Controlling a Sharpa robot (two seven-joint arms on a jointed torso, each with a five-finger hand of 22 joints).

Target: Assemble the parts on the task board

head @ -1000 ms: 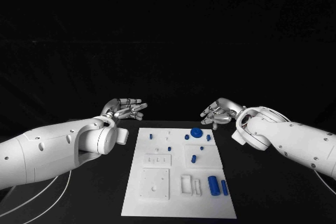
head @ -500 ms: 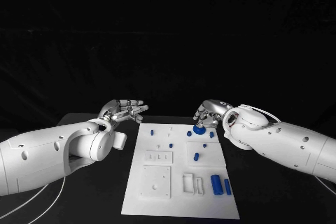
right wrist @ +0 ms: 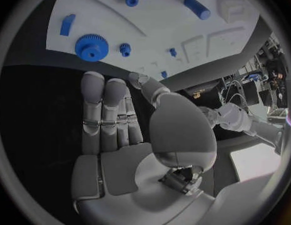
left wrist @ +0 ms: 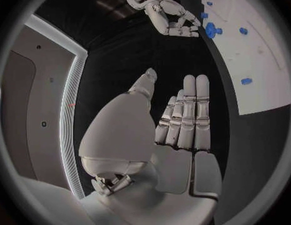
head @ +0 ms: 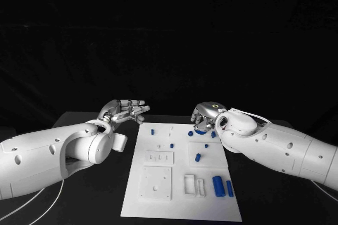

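The white task board (head: 179,173) lies lengthwise in the middle of the black table. A blue gear (head: 199,132) sits near its far right corner, also seen in the right wrist view (right wrist: 91,47). My right hand (head: 205,117) hovers just over and behind that gear, its fingers (right wrist: 105,107) stretched out with the tips short of the gear and nothing in them. My left hand (head: 127,110) hangs off the board's far left corner, fingers (left wrist: 186,115) straight and together, empty. Two blue cylinders (head: 218,186) lie at the near right.
Small blue pegs (head: 171,146) stand about the board's far half, and a blue block (head: 198,157) lies at mid right. White recessed fixtures (head: 156,182) take up the near left. Black table (head: 92,195) lies on both sides of the board.
My right hand has moved left and forward, from beside the board's far right corner to over the blue gear. The left hand has stayed about where it was.
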